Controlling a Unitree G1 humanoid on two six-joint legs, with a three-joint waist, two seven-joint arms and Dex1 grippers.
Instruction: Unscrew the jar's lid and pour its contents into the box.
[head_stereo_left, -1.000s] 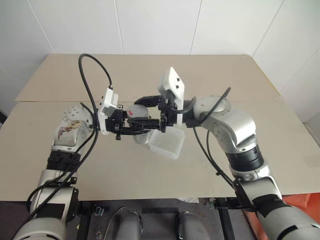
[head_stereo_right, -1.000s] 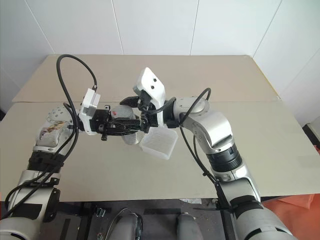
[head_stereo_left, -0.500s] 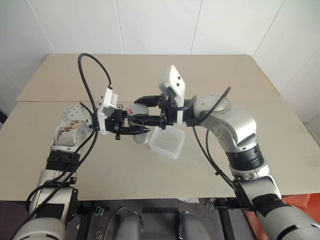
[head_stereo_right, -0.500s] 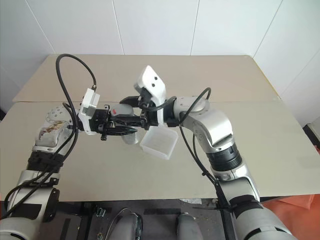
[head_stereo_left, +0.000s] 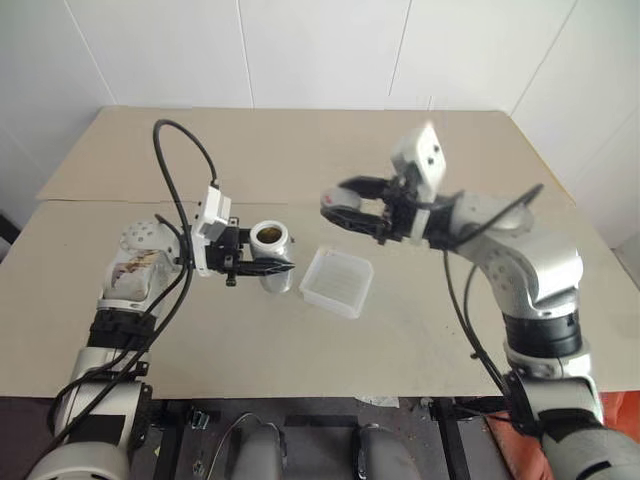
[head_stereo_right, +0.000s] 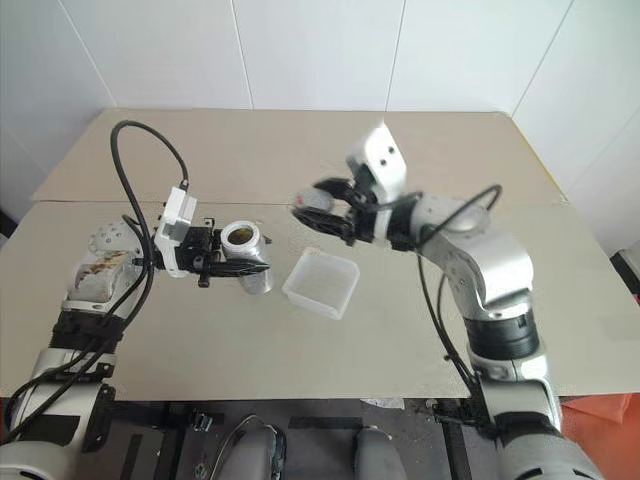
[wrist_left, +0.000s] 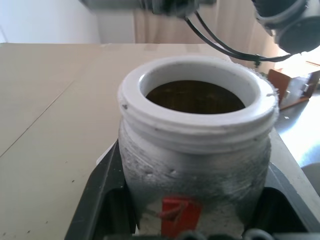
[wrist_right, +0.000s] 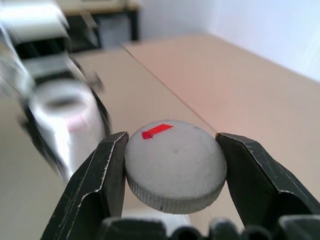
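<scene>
Jar (head_stereo_left: 271, 240) is upright, long axis vertical, open mouth facing up, held just above the table (head_stereo_left: 420, 330) by the left gripper (head_stereo_left: 268, 267), whose fingers are clamped tight on its sides. The lid (head_stereo_left: 337, 201) is off and sits pinched flat between the right gripper's (head_stereo_left: 345, 210) fingers, up in the air and well apart from the jar. The box (head_stereo_left: 337, 282) lies on the table between the two, just beside the jar, with nothing in the way. In the left wrist view the inside just looks dark brown, so I can't make out the separate bits. The jar's lower part is hidden behind the fingers there.
</scene>
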